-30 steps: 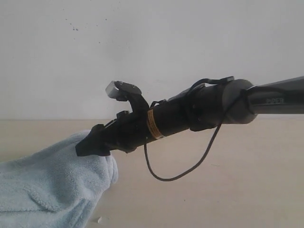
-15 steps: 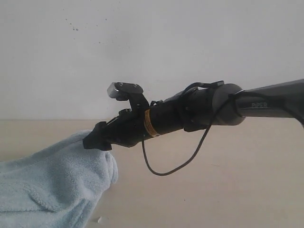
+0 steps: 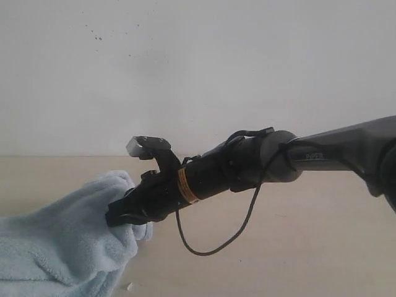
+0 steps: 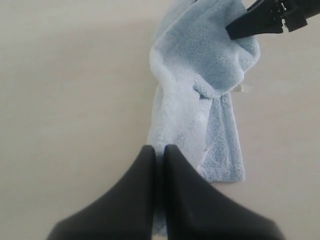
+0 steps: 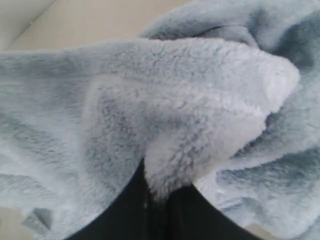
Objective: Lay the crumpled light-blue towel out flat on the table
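The light-blue towel lies bunched at the lower left of the table. My right gripper reaches across from the right and is shut on the towel's raised end. In the right wrist view a fluffy fold of the towel is pinched between the dark fingers of the right gripper. In the left wrist view the towel stretches as a twisted strip from the right gripper to my left gripper. That gripper is shut, and the cloth's near end runs in under its fingers.
A white wall with small dark specks stands behind the table. A black cable loops below the right arm. A small white tag sticks out of the towel's side. Bare table lies beside the strip.
My right gripper has dropped down and to the left into the towel's end and closed on it. The cloth there is now squeezed lower. The left gripper stays shut.
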Controlling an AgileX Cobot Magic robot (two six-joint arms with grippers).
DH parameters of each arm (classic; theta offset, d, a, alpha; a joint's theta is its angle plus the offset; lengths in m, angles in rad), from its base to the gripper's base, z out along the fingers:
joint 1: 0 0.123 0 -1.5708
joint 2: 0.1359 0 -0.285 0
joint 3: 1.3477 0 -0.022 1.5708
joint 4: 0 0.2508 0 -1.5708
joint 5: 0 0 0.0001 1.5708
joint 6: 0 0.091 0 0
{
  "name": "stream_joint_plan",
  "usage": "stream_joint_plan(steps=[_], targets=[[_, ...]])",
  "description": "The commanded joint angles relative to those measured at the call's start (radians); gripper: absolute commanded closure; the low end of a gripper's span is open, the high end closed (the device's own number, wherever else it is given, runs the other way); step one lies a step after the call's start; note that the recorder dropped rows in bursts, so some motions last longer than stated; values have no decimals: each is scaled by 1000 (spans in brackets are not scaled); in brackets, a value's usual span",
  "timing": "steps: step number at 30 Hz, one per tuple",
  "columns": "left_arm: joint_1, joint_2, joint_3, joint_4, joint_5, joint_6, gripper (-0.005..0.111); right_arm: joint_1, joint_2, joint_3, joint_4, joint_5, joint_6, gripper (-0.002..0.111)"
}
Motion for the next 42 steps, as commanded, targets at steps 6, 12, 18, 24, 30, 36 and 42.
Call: stream_joint_plan(steps=[6, 12, 18, 24, 30, 36, 42], targets=[[2, -6, 2, -2, -27, 4, 103, 24, -50, 77, 7, -472, -51, 108], [2, -6, 2, -6, -34, 4, 103, 104, -50, 165, 5, -472, -42, 108], [2, -6, 2, -6, -34, 4, 103, 203, -50, 197, 5, -472, -31, 104], [2, -6, 2, -6, -27, 4, 103, 219, -50, 197, 5, -472, -2, 68], [2, -8, 2, -6, -24, 4, 103, 204, -106, 195, 5, -472, 9, 43], [2, -8, 2, -6, -24, 4, 103, 149, -231, 195, 5, -472, -68, 45], [2, -8, 2, -6, -24, 4, 103, 79, -303, 195, 5, -408, -48, 45]])
